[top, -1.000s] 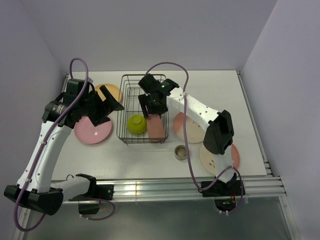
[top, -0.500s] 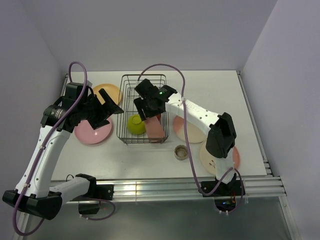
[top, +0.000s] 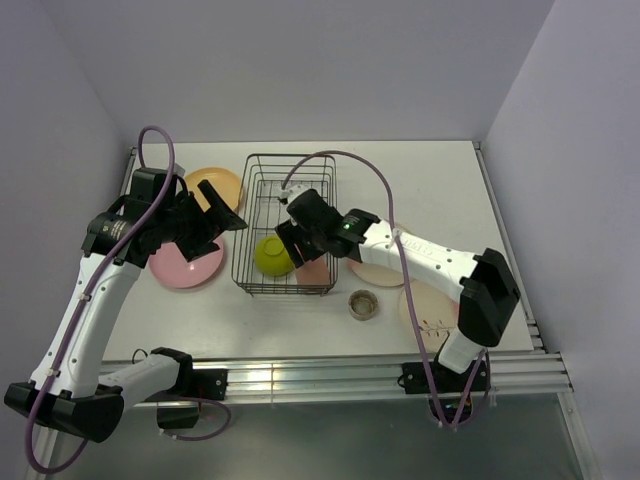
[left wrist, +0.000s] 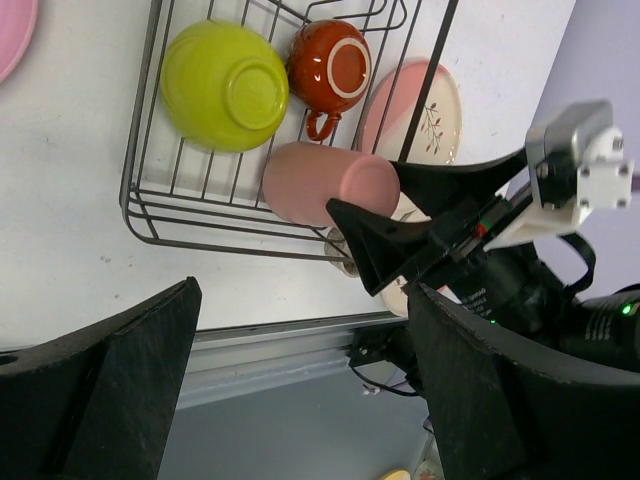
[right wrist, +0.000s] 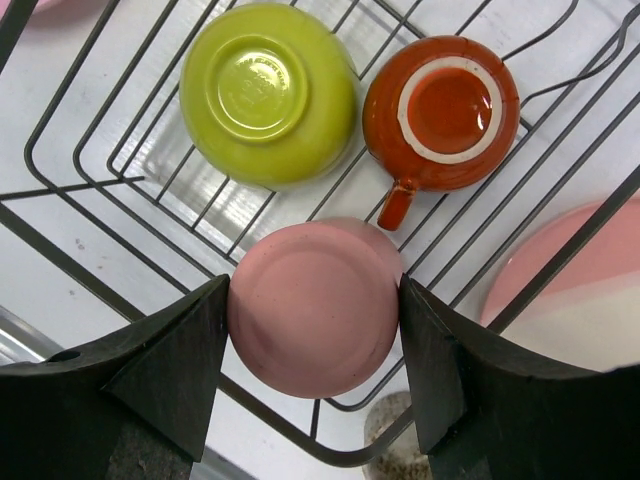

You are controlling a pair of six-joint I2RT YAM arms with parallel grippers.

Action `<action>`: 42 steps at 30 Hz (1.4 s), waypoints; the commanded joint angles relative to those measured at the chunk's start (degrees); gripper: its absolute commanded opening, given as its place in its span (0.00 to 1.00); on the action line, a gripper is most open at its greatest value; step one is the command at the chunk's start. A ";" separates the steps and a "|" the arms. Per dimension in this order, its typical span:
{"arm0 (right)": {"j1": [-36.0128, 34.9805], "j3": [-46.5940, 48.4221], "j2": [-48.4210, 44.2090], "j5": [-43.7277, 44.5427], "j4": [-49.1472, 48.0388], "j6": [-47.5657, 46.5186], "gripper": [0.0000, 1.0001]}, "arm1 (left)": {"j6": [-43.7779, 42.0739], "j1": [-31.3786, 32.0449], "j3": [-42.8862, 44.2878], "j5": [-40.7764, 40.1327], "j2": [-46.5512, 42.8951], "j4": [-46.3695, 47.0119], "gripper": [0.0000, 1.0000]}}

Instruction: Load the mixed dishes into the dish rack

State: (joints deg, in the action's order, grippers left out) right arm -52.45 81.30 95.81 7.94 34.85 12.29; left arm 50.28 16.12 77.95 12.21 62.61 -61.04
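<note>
Salmon-pink cup, pinched inside right gripper

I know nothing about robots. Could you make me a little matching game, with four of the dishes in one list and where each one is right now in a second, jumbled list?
Dishes:
1. lime-green bowl
2. salmon-pink cup
3. small grey-beige cup
4. orange-yellow plate

Places:
A. on the table, left of the dish rack
B. held by the right gripper
C. bottom up inside the dish rack
D. on the table, just outside the dish rack's near right corner

Pairs: 1-C, 2-B, 3-D, 4-A.
</note>
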 commanded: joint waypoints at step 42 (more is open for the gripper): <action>15.27 -28.71 -33.23 1.21 15.70 27.61 0.75 | 0.25 6.28 3.16 0.63 3.74 2.50 0.89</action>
State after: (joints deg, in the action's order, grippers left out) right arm -37.56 58.48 62.19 14.28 50.65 36.23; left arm 50.37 20.27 76.99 13.43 65.06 -60.75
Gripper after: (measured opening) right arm 0.760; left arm 0.893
